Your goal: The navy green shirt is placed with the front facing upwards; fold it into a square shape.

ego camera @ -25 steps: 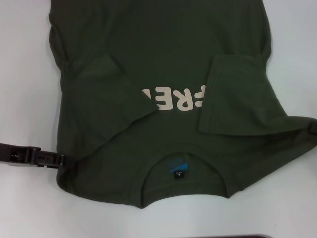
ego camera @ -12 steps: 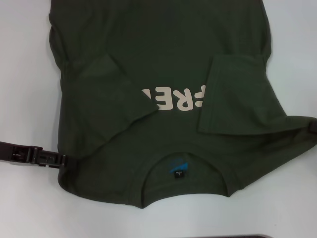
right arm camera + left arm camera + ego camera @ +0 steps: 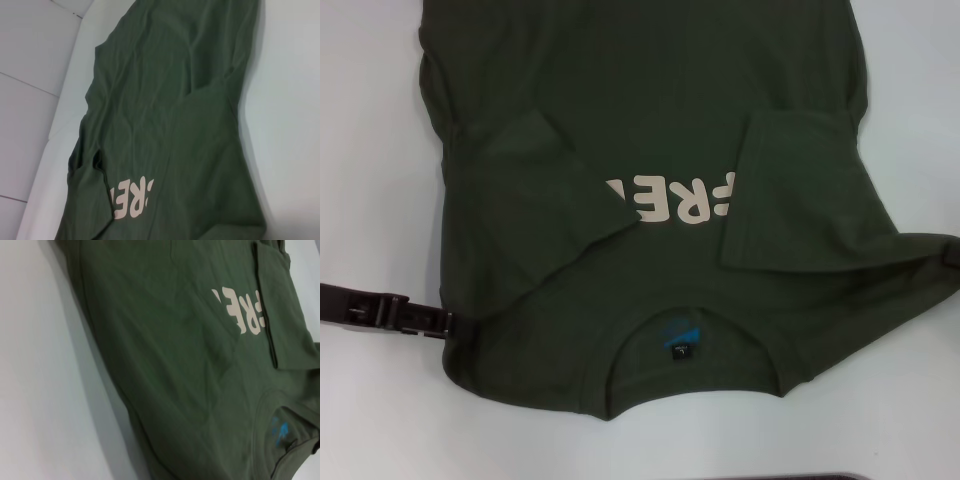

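Shirt [image 3: 650,120] lies flat on white surface [image 3: 370,150], front up, collar toward robot, both sleeves folded in over chest so cream print [image 3: 670,200] is partly covered; blue neck label [image 3: 678,335] visible. Left pincer [image 3: 445,323] low at shirt's left shoulder edge, touching cloth; can't tell its opening. Right pincer [image 3: 952,255] at right shoulder edge, mostly out of frame, opening can't tell either

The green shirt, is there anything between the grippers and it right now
Nothing visible. The left gripper is already at the navy green shirt's shoulder edge on the robot's left, and the right gripper sits at the opposite edge. Only the white table surrounds the shirt.
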### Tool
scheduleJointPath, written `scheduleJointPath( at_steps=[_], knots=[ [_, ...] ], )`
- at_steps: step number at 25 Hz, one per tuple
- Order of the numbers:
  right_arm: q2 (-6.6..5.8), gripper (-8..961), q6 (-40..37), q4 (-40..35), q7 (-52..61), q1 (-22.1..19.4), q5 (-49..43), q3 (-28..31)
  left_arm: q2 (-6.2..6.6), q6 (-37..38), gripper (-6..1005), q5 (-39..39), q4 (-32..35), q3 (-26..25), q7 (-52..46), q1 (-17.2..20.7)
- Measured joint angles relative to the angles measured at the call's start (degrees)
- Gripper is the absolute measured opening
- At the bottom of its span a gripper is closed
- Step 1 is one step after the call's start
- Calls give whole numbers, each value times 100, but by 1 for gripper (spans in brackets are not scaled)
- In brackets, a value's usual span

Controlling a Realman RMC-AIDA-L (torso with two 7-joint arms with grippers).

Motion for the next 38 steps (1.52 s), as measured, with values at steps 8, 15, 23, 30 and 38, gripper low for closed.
scheduleJointPath(
  at_steps=[8, 15, 23, 30, 38],
  knots=[
    [-26, 29, -1, 0, 5, 30, 0, 0, 21, -26, 485, 1, -1, 83, -26, -16],
    [-26, 29, 1, 0, 4, 40, 0, 0, 19, -73, 193, 5, -45, 90, -25, -16],
    [-26, 29, 23, 4, -5, 41, 0, 0, 31, -154, 51, 9, -97, 97, -18, -37],
    [-9, 29, -9, 5, -36, -61, 0, 0, 79, -148, 51, 67, -43, 24, -24, -8],
    [40, 29, -193, 9, -164, -277, 0, 0, 89, 323, 50, 134, 48, -34, 113, 31]
  ],
)
